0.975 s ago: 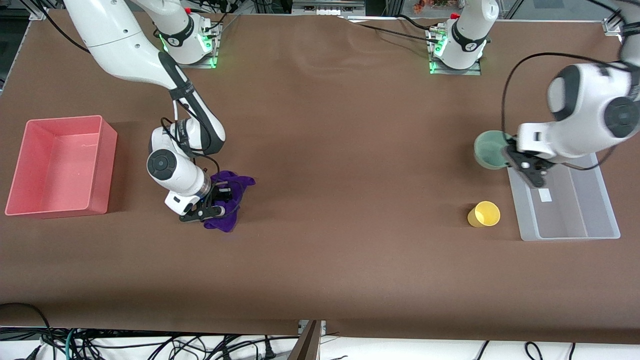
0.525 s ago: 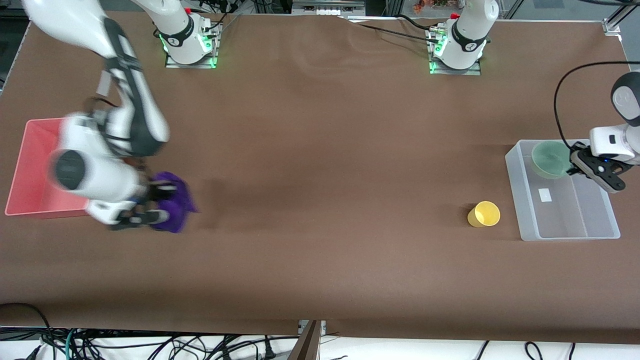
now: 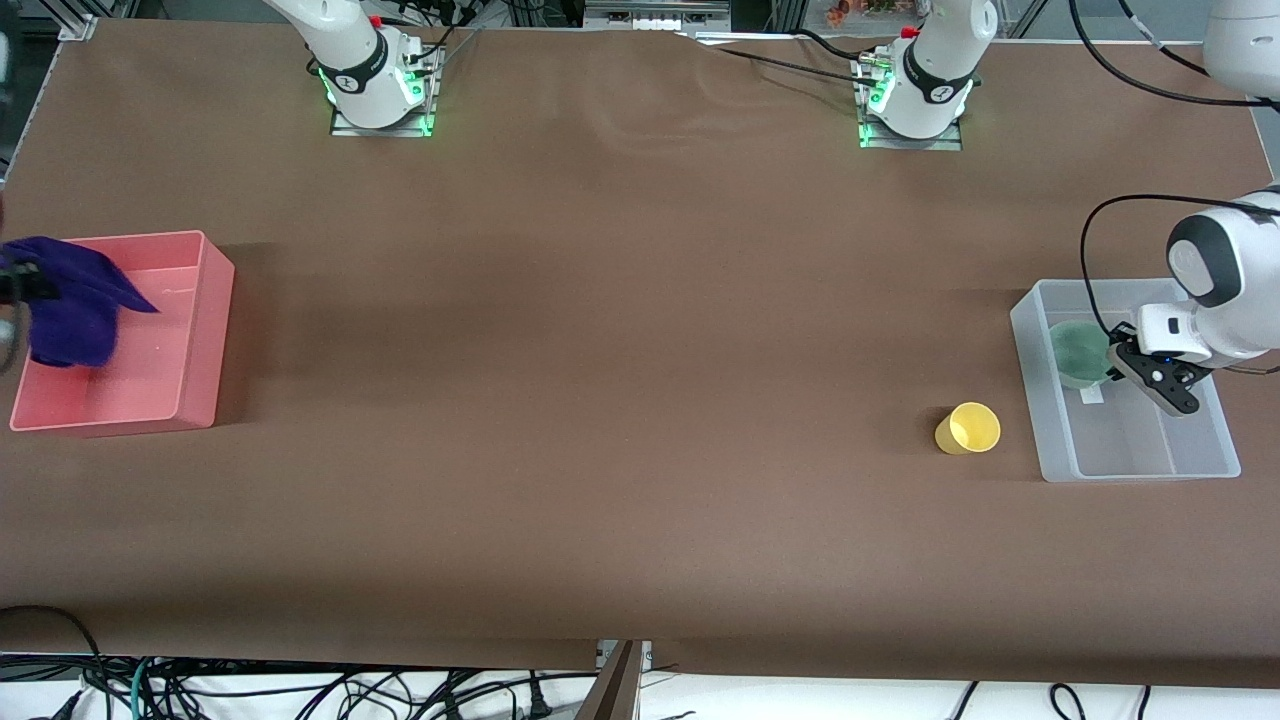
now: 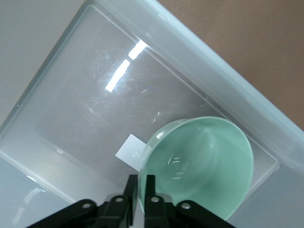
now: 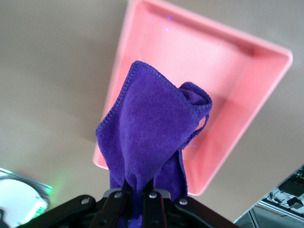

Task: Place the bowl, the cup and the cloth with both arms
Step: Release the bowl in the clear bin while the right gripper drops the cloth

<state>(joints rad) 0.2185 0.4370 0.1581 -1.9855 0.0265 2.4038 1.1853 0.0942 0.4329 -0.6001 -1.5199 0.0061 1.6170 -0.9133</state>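
The right gripper [image 5: 137, 195], clamped on the purple cloth [image 3: 65, 305], hangs over the pink bin [image 3: 205, 330]; the cloth probably dangles inside its rim. The yellow cup [image 3: 968, 428] stands beside the clear bin [image 3: 1030, 390]. The left gripper [image 4: 140, 190] pinches the bowl [image 3: 1078, 352] rim, low inside that bin.

Two white arms [image 3: 1222, 300] are seen, w/ smooth rounded shells and dark grey round caps at the joints. White bases [image 3: 370, 65] are bolted to metal plates, each ringed by a black band w/ a small white mark; green lights glow at the foot, red bits on top. Black cables [image 3: 1100, 250] are looped along the left arm. The left gripper [image 3: 1150, 378] is black, angular, w/ a small blue light; silver screws are set in black fingers [image 4: 131, 190]. The right gripper [image 5: 137, 202] is built alike.
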